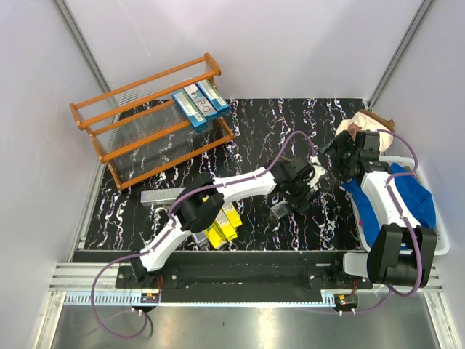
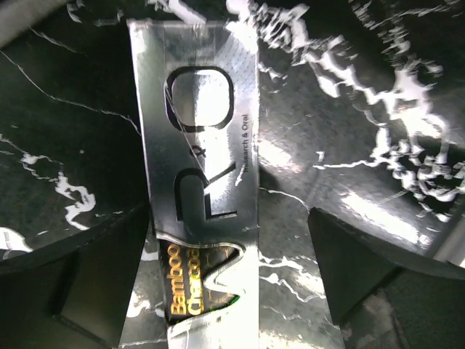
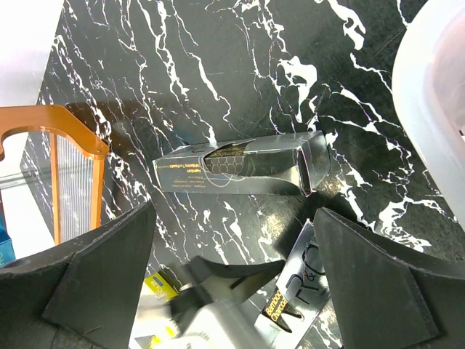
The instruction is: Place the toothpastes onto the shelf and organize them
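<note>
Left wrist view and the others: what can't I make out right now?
- Left wrist: the silver carton runs off the bottom edge, so its near end is unseen.
- Top external: the yellow cartons lie partly under the left arm; count unclear.
- Top external: the right arm covers much of the white basket; contents unclear.
- Right wrist: print on the dark carton is too small to read.

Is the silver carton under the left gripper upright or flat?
Lying flat: the silver carton rests broad face up on the table.

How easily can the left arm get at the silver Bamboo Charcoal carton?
Probably easily: the left gripper is open right over the silver carton, with one finger on each side and nothing covering it.
</note>
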{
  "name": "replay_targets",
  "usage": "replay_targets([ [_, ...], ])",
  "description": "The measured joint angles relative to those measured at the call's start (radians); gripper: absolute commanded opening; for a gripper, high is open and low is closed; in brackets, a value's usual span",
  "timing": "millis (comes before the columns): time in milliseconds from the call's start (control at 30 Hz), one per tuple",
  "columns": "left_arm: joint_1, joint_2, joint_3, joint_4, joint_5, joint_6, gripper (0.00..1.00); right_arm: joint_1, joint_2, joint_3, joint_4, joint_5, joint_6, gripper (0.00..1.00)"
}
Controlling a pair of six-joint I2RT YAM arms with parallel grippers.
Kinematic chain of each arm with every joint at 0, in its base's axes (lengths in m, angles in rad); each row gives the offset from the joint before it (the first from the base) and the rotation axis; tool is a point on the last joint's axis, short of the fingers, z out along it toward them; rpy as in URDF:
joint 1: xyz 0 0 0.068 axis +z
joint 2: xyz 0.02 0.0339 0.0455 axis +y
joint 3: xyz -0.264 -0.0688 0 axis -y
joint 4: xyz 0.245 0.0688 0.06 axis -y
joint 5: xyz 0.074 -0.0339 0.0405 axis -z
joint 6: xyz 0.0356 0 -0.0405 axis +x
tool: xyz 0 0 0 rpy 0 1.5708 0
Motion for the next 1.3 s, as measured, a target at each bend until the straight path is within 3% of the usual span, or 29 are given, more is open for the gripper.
replay_targets([
  [133, -0.006, 0.019, 0.011, -0.008, -0.044, 0.006, 0.72, -0.003, 0.0, 0.0, 0.0, -0.01, 0.0, 1.0],
  [167, -0.005, 0.021, 0.011, -0.01, -0.055, 0.007, 0.64, -0.003, 0.0, 0.0, 0.0, -0.013, 0.0, 1.0],
  [400, -0.003, 0.025, 0.013, -0.019, -0.092, 0.008, 0.45, -0.005, 0.0, 0.0, 0.0, -0.017, 0.0, 1.0],
  [633, 0.003, 0.0, -0.005, -0.023, -0.103, 0.003, 0.43, -0.005, -0.001, 0.0, 0.0, -0.023, -0.011, 1.0],
  [800, 0.048, -0.114, -0.079, -0.025, -0.1, -0.014, 0.44, -0.005, -0.001, 0.012, -0.005, -0.045, -0.025, 1.0],
  [1133, 0.248, -0.47, -0.253, 0.027, -0.099, -0.111, 0.45, 0.01, -0.002, 0.134, -0.018, -0.064, -0.043, 1.0],
  [1300, 0.384, -0.651, -0.437, 0.07, -0.095, -0.239, 0.45, 0.174, 0.026, 0.235, -0.024, 0.005, -0.059, 1.0],
])
